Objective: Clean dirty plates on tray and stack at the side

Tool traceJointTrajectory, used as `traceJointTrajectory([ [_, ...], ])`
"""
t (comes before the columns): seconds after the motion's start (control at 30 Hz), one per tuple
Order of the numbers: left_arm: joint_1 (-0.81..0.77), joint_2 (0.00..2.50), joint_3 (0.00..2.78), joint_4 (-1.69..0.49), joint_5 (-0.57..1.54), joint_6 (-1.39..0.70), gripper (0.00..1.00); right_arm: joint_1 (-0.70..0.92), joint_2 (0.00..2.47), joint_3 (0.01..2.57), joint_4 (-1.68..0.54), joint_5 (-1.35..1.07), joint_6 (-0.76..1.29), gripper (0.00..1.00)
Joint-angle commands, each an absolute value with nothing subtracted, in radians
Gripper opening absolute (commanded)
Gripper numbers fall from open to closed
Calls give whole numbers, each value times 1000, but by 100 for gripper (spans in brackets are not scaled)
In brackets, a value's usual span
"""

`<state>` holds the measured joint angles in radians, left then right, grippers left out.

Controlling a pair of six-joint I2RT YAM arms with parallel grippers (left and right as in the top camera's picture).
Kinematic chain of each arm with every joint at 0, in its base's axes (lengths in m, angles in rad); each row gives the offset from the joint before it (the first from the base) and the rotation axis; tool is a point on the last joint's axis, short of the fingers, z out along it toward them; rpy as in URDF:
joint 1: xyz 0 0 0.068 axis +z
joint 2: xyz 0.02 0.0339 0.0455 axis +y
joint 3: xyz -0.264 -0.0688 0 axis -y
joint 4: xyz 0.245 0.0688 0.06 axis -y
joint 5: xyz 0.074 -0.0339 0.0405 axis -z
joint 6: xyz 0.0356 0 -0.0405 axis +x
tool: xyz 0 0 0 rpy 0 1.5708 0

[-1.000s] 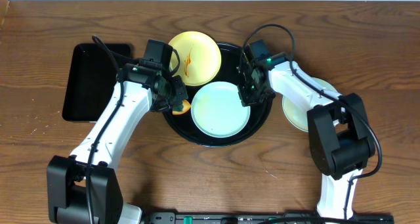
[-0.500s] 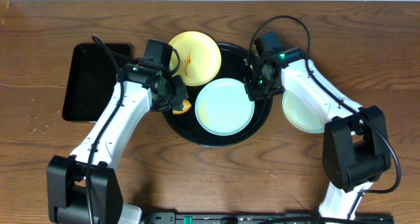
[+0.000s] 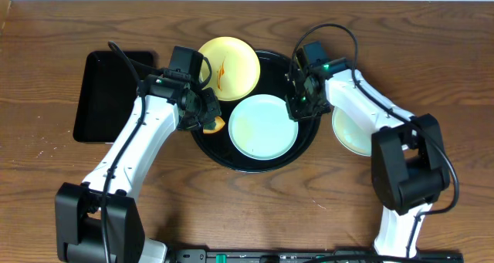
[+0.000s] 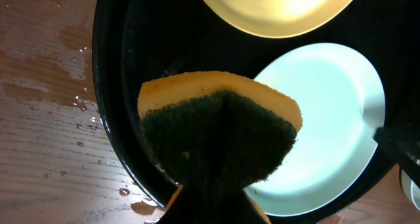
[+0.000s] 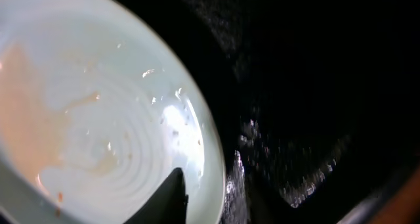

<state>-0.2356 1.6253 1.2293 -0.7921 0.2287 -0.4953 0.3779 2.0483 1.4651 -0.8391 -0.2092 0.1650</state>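
Observation:
The round black tray [image 3: 279, 69] sits mid-table. A light blue plate [image 3: 262, 128] with faint sauce traces lies in it. A pale yellow plate [image 3: 229, 65] with an orange smear rests on the tray's upper-left rim. My left gripper [image 3: 205, 118] is shut on a yellow-and-green sponge [image 4: 220, 115], held over the tray's left edge [image 4: 115, 86] beside the blue plate [image 4: 331, 119]. My right gripper [image 3: 298, 107] is opening at the blue plate's right rim. One of its fingers [image 5: 176, 196] lies on the plate [image 5: 98, 106].
A pale plate [image 3: 351, 136] lies on the table right of the tray, partly under my right arm. A rectangular black tray [image 3: 108, 93] lies at the left. Water drops [image 4: 85, 106] wet the wood by the round tray's left rim.
My right gripper has shifted a little to the right, and the blue plate has moved slightly right with it. My left arm and the sponge have stayed put.

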Motion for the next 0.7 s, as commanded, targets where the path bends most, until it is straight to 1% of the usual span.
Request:
traceJointTrajectory([
  [0.0,-230,1634,1229,-792,215,-479,7,381,2091,1472,-825,-208,160,29],
  [0.3,-230,1634,1228,-791,215,-479,8,392,2151,1472,-822,-249,159,23],
  [0.33,-230,1634,1228,-791,215,-479,7,393,2151,1472,-822,-248,159,17],
  [0.37,-230,1634,1228,-791,215,-479,7,393,2151,1472,-822,-248,159,3],
  [0.4,-230,1634,1228,-791,215,-479,7,393,2151,1472,-823,-248,159,1],
  [0.67,-230,1634,1228,-792,215,-479,8,369,2111,1473,-852,-249,160,1],
])
